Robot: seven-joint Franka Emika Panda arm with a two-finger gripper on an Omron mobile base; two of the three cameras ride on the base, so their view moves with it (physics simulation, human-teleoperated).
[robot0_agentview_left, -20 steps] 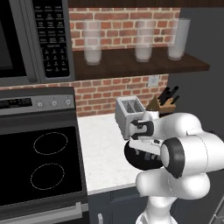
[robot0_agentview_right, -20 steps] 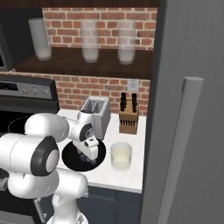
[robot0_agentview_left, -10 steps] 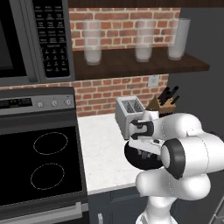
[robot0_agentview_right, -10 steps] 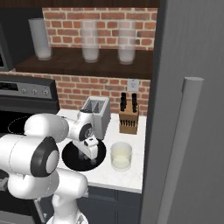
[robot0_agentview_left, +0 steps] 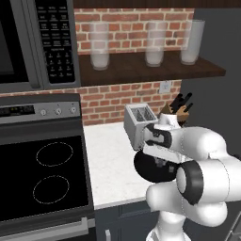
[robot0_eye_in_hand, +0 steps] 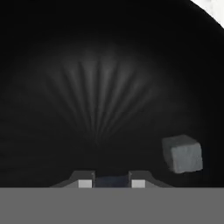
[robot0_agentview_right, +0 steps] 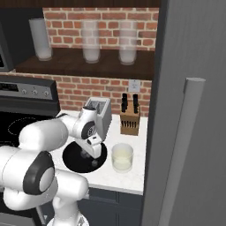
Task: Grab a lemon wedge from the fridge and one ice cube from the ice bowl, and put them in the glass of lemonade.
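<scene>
The two-finger gripper hangs inside the wide, shallow, matte black ice bowl, fingertips clenched on something small and dark; a grey, blunt-edged ice cube lies near.

I see the ice bowl on the counter, before the toaster; the glass of lemonade stands just right of it, before the knife block.

Glossy white rounded arm, dark joint rings, seemingly dark fingers
</scene>
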